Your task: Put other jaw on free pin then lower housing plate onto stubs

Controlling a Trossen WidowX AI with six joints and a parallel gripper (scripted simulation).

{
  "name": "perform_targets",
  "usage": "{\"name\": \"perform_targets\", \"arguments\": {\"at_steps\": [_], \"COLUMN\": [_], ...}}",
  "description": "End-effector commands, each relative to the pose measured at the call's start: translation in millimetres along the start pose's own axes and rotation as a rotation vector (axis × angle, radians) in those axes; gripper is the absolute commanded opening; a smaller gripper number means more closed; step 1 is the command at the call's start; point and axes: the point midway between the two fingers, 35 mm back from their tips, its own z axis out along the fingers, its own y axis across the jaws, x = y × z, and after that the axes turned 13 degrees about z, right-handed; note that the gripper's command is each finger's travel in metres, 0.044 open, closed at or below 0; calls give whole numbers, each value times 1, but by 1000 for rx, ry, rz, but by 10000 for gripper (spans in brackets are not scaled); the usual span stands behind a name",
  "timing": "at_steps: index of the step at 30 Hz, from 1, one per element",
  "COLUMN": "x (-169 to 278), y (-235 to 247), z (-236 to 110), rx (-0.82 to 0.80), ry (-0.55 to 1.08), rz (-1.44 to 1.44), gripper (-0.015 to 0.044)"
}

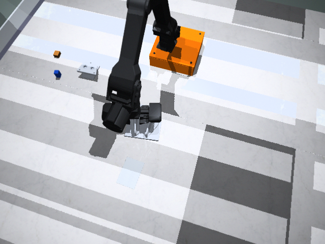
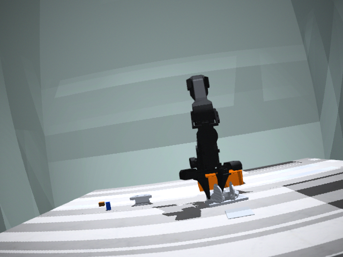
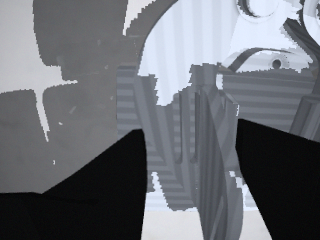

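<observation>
My gripper is shut on the near-left grey jaw, one fingertip on each side of it. In the top view the fingertips are hidden behind the hand. The held jaw stands upright over the left part of the base plate. The other jaw stands upright on the right part of the base, outside the fingers. The pins under the jaws and the gear mesh cannot be made out. The housing plate, pale grey with holes, stands apart to the left, above the table on its support.
A large orange box is behind the base. A small orange block and a small blue block are at the far left. A flat pale blue rectangle lies in front of the base.
</observation>
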Motion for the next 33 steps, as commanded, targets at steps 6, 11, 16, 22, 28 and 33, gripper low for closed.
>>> {"name": "perform_targets", "arguments": {"at_steps": [6,11,16,22,28,33], "x": [0,0,0,0,1,1], "y": [0,0,0,-1,-1,-1], "z": [2,0,-4,-3,-2,0], "rx": [1,1,1,1,1,1], "ry": [-4,-4,-4,-4,-4,-4], "rz": [-4,-4,-4,-4,-4,-4], "gripper": [134,134,134,134,134,134]}}
